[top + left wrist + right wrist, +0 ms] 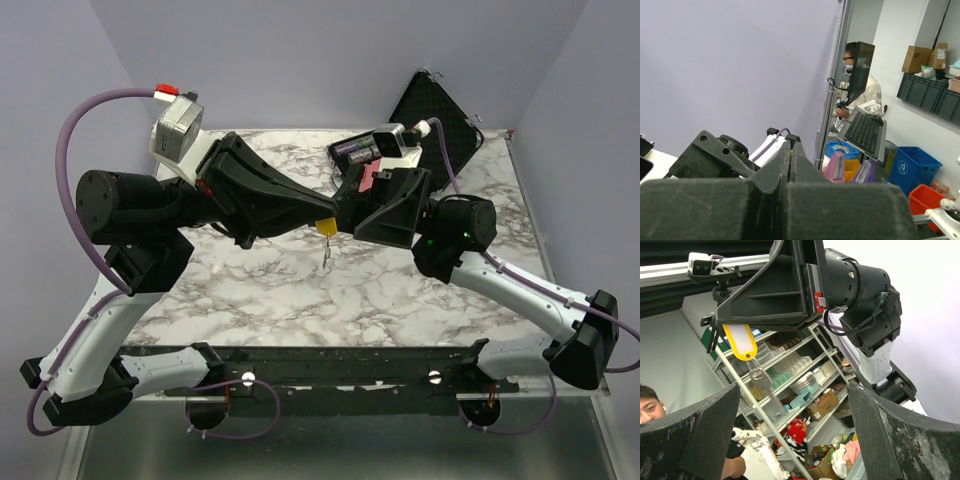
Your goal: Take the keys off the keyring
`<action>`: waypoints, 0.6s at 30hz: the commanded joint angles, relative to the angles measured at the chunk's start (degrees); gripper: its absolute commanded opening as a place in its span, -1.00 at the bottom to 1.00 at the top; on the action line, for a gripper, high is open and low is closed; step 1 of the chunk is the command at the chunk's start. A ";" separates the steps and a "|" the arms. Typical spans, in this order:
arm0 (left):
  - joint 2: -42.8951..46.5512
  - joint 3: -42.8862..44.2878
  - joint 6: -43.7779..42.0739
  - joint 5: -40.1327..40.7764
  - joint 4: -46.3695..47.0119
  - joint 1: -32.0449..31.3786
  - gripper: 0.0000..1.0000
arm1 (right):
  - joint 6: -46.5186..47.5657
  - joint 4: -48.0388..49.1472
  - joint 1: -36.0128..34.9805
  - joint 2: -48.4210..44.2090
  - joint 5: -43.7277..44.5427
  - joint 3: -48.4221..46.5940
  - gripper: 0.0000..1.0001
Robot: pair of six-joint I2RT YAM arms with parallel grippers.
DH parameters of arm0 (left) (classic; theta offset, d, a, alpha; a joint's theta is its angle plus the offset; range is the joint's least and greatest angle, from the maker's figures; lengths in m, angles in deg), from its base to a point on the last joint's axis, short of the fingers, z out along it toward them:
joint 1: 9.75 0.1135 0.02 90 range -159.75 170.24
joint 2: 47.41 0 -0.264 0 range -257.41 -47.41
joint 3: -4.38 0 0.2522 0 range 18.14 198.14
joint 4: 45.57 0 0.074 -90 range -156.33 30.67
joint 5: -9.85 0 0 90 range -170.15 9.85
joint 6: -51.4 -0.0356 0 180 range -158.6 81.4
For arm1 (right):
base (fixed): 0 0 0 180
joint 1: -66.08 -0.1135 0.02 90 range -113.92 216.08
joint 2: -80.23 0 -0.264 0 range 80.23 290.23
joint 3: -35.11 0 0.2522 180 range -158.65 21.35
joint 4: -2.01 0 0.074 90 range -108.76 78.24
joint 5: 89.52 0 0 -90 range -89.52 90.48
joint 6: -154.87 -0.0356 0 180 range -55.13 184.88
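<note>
My left gripper (322, 222) is shut on a yellow plastic tag (326, 227) and holds it above the marble table (300, 295). In the right wrist view the tag (740, 341) has a white label. A thin silver keyring (753, 363) hangs from it and carries one silver key (763, 383) pointing down; the key also shows in the top view (325, 258). In the left wrist view my left gripper (790, 146) has its jaws pressed together with a yellow sliver between them. My right gripper (347, 212) is open and empty just right of the tag, its fingers (695, 435) spread wide.
A black case (442, 105) leans at the back right corner. A small black tray (352, 152) lies at the back behind the grippers. Both arms meet over the table's middle.
</note>
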 commanded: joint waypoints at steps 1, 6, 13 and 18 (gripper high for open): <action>-0.17 0.30 0.71 1.65 2.90 0.52 -1.00 | 3.11 1.46 -1.13 0.36 2.04 -3.10 0.89; 0.27 -0.76 0.01 2.97 3.25 0.52 -1.00 | 1.53 4.71 -2.01 1.50 2.22 -3.28 0.81; -0.69 -1.02 0.54 3.76 5.27 0.52 -1.00 | 0.65 7.00 -3.07 2.65 2.74 -4.07 0.69; -0.52 -1.46 0.10 4.38 5.45 0.43 -1.00 | 0.65 7.88 -3.68 2.65 3.10 -4.77 0.61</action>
